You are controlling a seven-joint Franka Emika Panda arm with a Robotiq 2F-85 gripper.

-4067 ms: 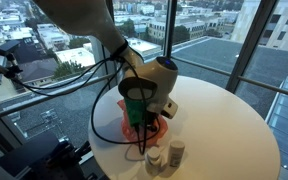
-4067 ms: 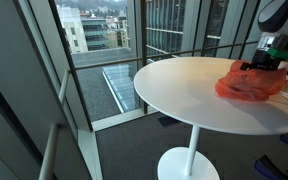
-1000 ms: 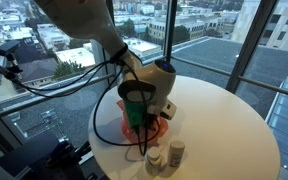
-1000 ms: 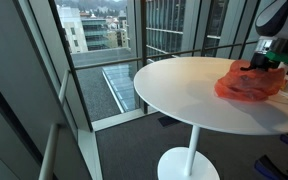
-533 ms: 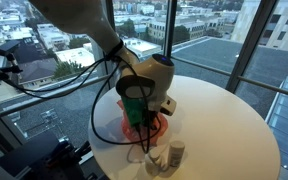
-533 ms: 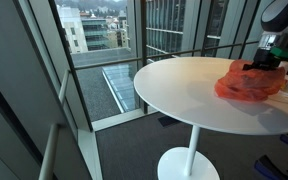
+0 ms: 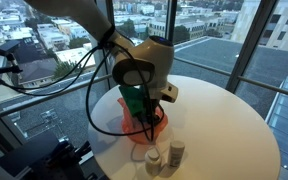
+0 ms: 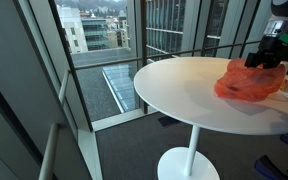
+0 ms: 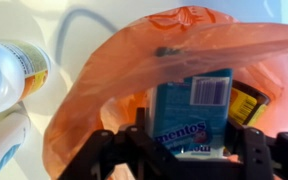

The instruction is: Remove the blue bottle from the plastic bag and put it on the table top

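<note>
In the wrist view the blue bottle (image 9: pixel 194 108), a Mentos tub with a barcode, stands between my gripper's fingers (image 9: pixel 192 146), which are shut on its sides. It sits in the mouth of the orange plastic bag (image 9: pixel 104 90), whose thin film bulges round it. In both exterior views the bag (image 7: pixel 147 126) (image 8: pixel 247 84) lies on the round white table (image 7: pixel 219 130) (image 8: pixel 184 90) with the gripper (image 7: pixel 139 108) (image 8: pixel 267 58) just above it.
Two white bottles (image 7: pixel 152 158) (image 7: pixel 175 152) stand at the table's edge beside the bag, seen also in the wrist view (image 9: pixel 9 70). A yellow-labelled item (image 9: pixel 246 103) lies inside the bag beside the blue bottle. Windows and a railing surround the table.
The arm has risen and swung a little, lifting the gripper with the blue bottle upward within the bag's opening. The bag stays on the table.
</note>
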